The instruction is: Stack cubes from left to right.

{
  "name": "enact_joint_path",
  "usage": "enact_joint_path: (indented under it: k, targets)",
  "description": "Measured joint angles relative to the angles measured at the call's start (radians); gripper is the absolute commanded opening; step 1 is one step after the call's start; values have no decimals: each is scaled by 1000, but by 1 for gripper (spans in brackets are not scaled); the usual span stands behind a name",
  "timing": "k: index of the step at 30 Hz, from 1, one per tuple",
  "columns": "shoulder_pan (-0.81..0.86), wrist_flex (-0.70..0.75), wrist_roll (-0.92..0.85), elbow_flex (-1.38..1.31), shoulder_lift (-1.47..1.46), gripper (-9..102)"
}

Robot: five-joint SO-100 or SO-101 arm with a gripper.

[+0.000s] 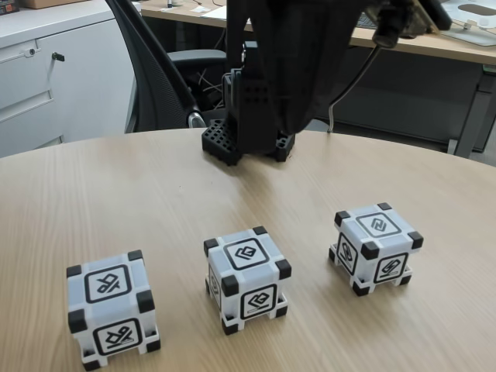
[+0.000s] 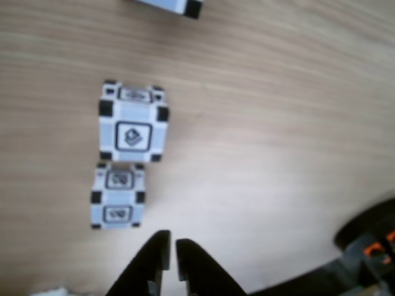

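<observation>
Three white-grey cubes with black corners stand apart in a row on the wooden table in the fixed view: a left cube (image 1: pixel 111 309), a middle cube (image 1: pixel 246 277) and a right cube (image 1: pixel 376 246). None rests on another. In the other view, one cube (image 2: pixel 133 123) and a second cube (image 2: pixel 117 197) lie close together left of centre, and a third cube (image 2: pixel 174 5) is cut by the top edge. My gripper (image 2: pixel 171 242) enters from the bottom of that view, high above the table and right of the nearest cube. Its black fingers are shut with nothing between them.
The arm's black base (image 1: pixel 248 139) stands at the table's far edge, and the arm (image 1: pixel 287 62) rises out of the frame. Behind it are an office chair (image 1: pixel 167 77), a cabinet (image 1: pixel 46 77) and a desk (image 1: pixel 434 43). Bare wood surrounds the cubes.
</observation>
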Motion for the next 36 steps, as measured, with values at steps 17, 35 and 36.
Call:
enact_joint_path:
  k: [17,35,36]
  targets:
    - [-2,0,278,18,-37,0]
    - [-11,0,235,18,-37,0]
    - [-11,0,244,18,-37,0]
